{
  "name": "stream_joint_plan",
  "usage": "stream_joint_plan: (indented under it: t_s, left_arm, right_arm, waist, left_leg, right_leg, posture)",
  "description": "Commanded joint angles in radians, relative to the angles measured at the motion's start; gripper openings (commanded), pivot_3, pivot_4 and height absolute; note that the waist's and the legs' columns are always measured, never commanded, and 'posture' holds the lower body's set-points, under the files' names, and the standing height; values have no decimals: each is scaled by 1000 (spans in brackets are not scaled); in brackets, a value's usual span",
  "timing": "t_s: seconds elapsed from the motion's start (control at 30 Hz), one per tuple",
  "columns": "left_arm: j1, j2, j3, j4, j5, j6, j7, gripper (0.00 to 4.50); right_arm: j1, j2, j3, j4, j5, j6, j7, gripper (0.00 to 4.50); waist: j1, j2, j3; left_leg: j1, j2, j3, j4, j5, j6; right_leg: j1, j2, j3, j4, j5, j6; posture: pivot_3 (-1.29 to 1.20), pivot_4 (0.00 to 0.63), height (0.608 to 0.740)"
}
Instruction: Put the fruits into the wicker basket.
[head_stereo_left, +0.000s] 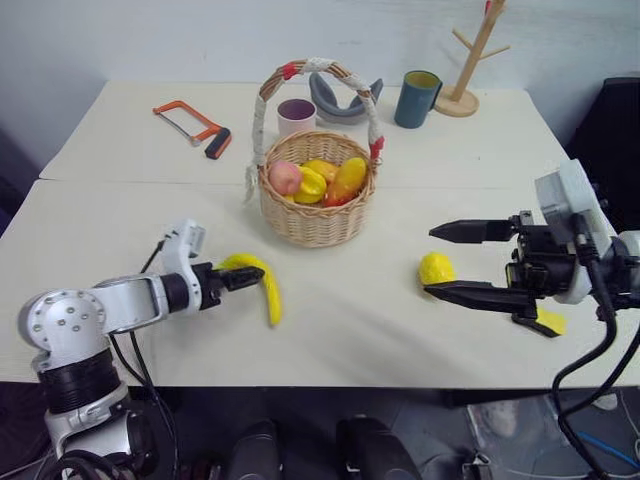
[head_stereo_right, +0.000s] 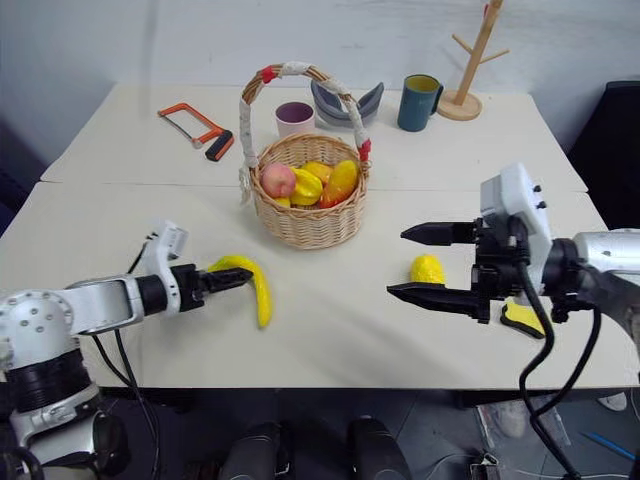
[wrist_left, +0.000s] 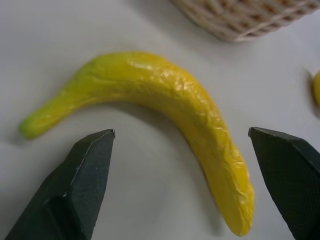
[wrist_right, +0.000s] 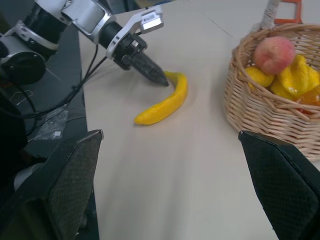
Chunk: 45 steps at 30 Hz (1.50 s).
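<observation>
My left gripper (head_stereo_left: 252, 276) is spread wide and empty, its tips at the upper end of the banana (head_stereo_left: 262, 285), which lies flat on the counter (head_stereo_left: 350, 310) in front of the basket (head_stereo_left: 316, 205). My right gripper (head_stereo_left: 455, 262) is also spread and empty, held above the counter, with the lemon (head_stereo_left: 436, 268) lying just beside its lower finger. The basket already has several fruits inside. The risks I see: the banana is curved and smooth, so closing near its end could make it turn or slip out. The tall handle (head_stereo_left: 320, 75) could also catch an arm during the drop.
</observation>
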Motion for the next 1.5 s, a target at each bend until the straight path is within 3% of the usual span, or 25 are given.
stream_joint_plan:
  t_s: [0.03, 0.33, 0.43, 0.73, 0.83, 0.97, 1.17, 1.27, 1.43, 1.5]
  left_arm:
    - [-45, -34, -36, 93, -70, 2, 123, 4500]
    - [-179, -62, -113, 325, -111, 2, 263, 4500]
    - [-219, -52, -144, 397, -117, 2, 281, 3952]
    - [-239, -13, -188, 461, -140, 2, 280, 1245]
    - [-225, 13, -191, 449, -175, 2, 277, 814]
    - [-176, 185, -285, 265, -264, 2, 78, 740]
    - [-181, 380, -174, 128, -394, 2, -240, 740]
    - [-216, 425, -155, 103, -427, -22, -385, 740]
    - [-401, 257, -206, 270, -403, -119, -183, 740]
    - [-484, 147, -204, 381, -368, -179, -9, 740]
  right_arm:
    - [35, 17, -42, -74, 28, -15, -47, 4482]
    - [122, 36, -96, -141, 62, -28, -133, 4482]
    - [150, 41, -118, -168, 82, -32, -163, 4500]
    - [185, 23, -150, -187, 95, -51, -187, 4500]
    - [174, 16, -147, -177, 101, -57, -182, 4500]
    - [159, 13, -120, -166, 87, -64, -172, 4500]
    - [138, 7, -91, -137, 65, -76, -141, 4500]
    - [118, 10, -72, -123, 56, -80, -133, 4500]
    - [87, 21, -40, -108, 24, -90, -133, 4500]
    - [82, 26, -40, -114, 28, -89, -143, 4500]
  waist:
    - [2, 0, 0]
    - [6, 2, -2]
    - [12, 3, -2]
    - [19, 3, -2]
    - [19, 3, -2]
    - [-7, 2, -2]
    - [-10, 1, -1]
    - [-7, 1, -1]
    - [14, 1, -1]
    - [9, 1, -1]
  left_leg:
    - [0, 0, 0, 0, 0, 0]
    - [1, -2, -1, 2, 2, -1]
    - [1, -3, -1, 2, 3, -2]
    - [1, -3, -1, 2, 2, -3]
    - [1, -2, 0, 1, 2, -3]
    - [1, -2, 0, 0, 2, -4]
    - [0, 0, 1, -7, 3, -9]
    - [-1, 0, 2, -7, 3, -9]
    - [-1, -2, -3, -5, 4, -6]
    - [-1, -3, -2, -5, 4, -4]
  right_leg:
    - [0, 0, 0, 0, 0, 0]
    - [3, -1, 0, 1, 1, 2]
    - [3, -1, 0, 1, 1, 2]
    - [2, -1, 0, 0, 1, 2]
    - [1, 0, 0, 0, 1, 2]
    - [1, 0, 0, -1, 1, 1]
    - [-4, 1, 0, -1, -2, -3]
    - [-5, 1, 0, -2, -2, -4]
    - [-1, 0, 0, -3, -2, -3]
    - [-1, 0, 2, -4, -1, -2]
  posture:
    - [0, 150, 740]
    - [0, 150, 740]
    - [0, 150, 740]
    - [0, 150, 740]
    - [0, 150, 740]
    - [0, 150, 740]
    - [0, 150, 740]
    - [0, 150, 740]
    - [0, 150, 740]
    - [0, 150, 740]
